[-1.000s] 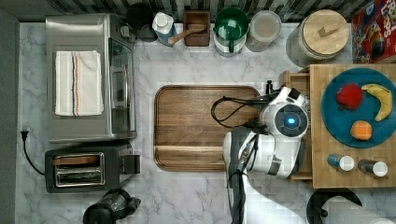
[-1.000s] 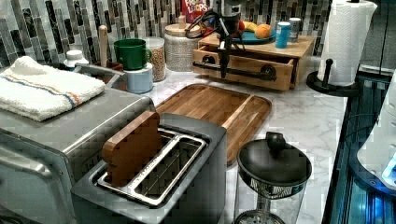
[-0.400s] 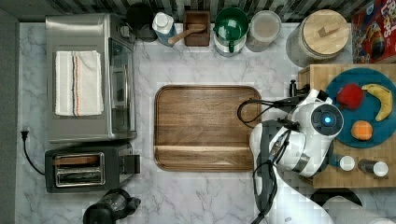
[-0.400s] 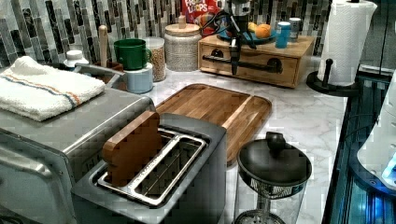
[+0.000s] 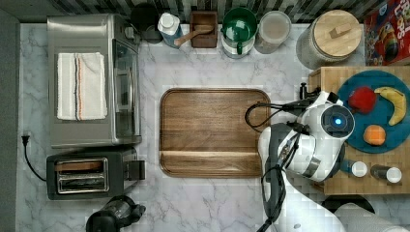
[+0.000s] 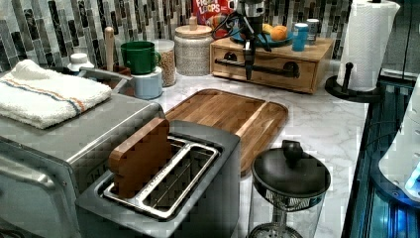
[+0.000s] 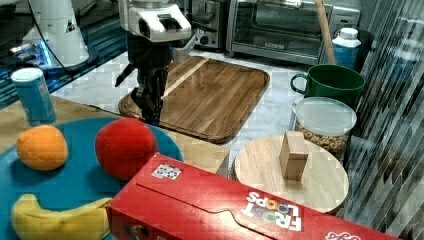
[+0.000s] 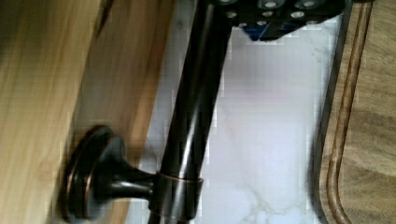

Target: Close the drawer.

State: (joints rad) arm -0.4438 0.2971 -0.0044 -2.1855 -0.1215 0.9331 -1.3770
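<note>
The drawer sits pushed into its light-wood box, its front level with the box face in the left view. Its black bar handle runs across that front. My gripper hangs pointing down right against the handle, near the bar's left end in the left view, its fingers together. The right view shows the gripper tapering to a point in front of the box edge. In the wrist view the handle bar and its round mount stand close before the drawer's pale wood, with marble beside them.
A dark wooden tray lies on the marble just in front of the box. The box top bears a blue plate with fruit and small shakers. A paper towel roll, jars, a green mug, toaster and toaster oven stand around.
The arm moved toward the top view's right with the gripper against the handle, and the drawer slid from sticking out to flush inside its box.
</note>
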